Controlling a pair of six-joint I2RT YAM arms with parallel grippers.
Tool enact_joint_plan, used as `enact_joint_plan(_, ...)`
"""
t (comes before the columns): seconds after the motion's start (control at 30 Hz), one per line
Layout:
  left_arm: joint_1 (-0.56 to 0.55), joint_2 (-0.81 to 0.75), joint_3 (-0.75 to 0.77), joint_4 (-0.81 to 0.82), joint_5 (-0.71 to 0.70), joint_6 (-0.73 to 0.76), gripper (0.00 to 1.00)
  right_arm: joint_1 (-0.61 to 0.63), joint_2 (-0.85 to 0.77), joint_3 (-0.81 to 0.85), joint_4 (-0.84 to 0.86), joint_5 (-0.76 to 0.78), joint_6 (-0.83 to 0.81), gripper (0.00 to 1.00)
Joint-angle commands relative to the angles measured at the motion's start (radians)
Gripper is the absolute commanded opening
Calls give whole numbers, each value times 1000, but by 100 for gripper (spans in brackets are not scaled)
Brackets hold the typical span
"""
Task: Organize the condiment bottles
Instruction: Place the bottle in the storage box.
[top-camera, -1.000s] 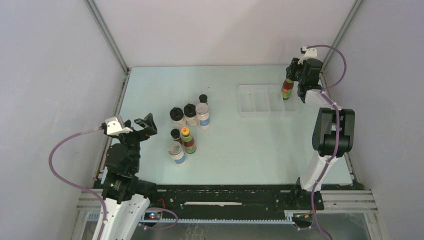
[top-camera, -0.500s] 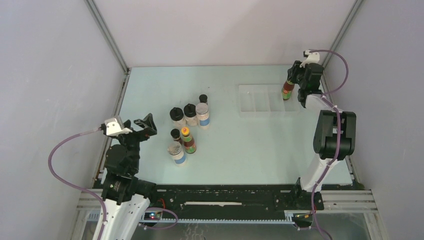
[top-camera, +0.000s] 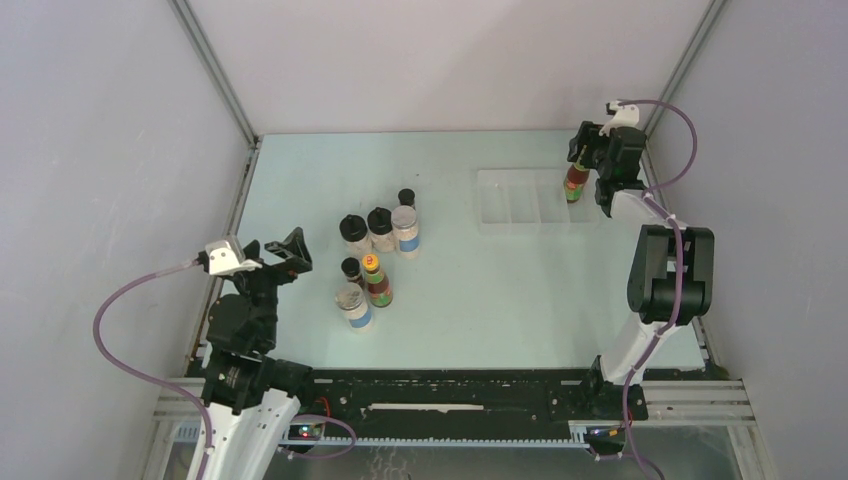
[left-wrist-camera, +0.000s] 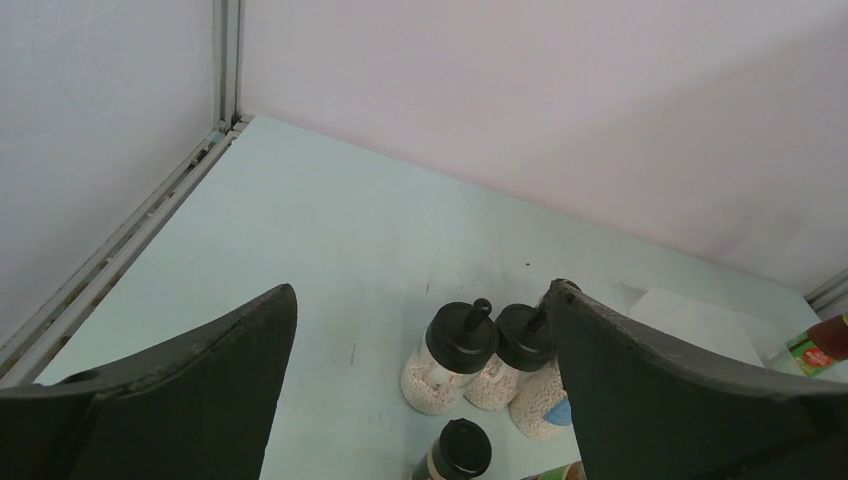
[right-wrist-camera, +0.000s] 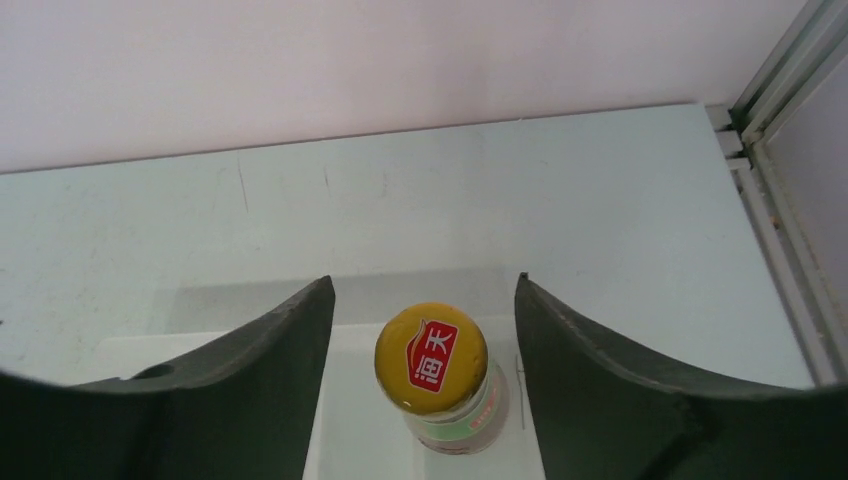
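Note:
A slim red sauce bottle (top-camera: 574, 183) with a yellow cap (right-wrist-camera: 431, 358) stands upright in the rightmost compartment of the clear tray (top-camera: 510, 203). My right gripper (top-camera: 581, 160) is open around its top, with a gap on each side of the cap in the right wrist view (right-wrist-camera: 423, 282). On the table's left half stand the other condiment bottles: two black-lidded pale jars (top-camera: 352, 232) (left-wrist-camera: 455, 355), a grey-lidded blue-labelled jar (top-camera: 405, 230), a second one (top-camera: 353, 305), two tiny dark jars (top-camera: 406, 197), and another red sauce bottle (top-camera: 376, 281). My left gripper (top-camera: 290, 252) hangs open left of them, holding nothing.
The tray has several narrow compartments; those left of the bottle hold nothing. Metal frame rails (top-camera: 236, 190) run along the table's left and right edges, with grey walls behind. The right arm's upright links (top-camera: 665, 270) stand near the right edge.
My right gripper has opened and let go of the red sauce bottle, which now stands on its own in the tray. The left arm has barely moved.

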Motion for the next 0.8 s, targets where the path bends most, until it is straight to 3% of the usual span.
enact_joint_plan(0.0,7,-10,-20,14,22,9,100,8,-61,1,21,6,7,82)
enact_joint_plan(0.13,7,-10,-21,16,22,9,100,8,-60,1,19,4,7,92)
enact_joint_plan(0.57,7,-18,-22,21,25,8,100,29,-181,2,23,26,-8,93)
enact_joint_plan(0.77,8,-27,-20,22,29,4,100,146,-296,1,-63,25,-24,93)
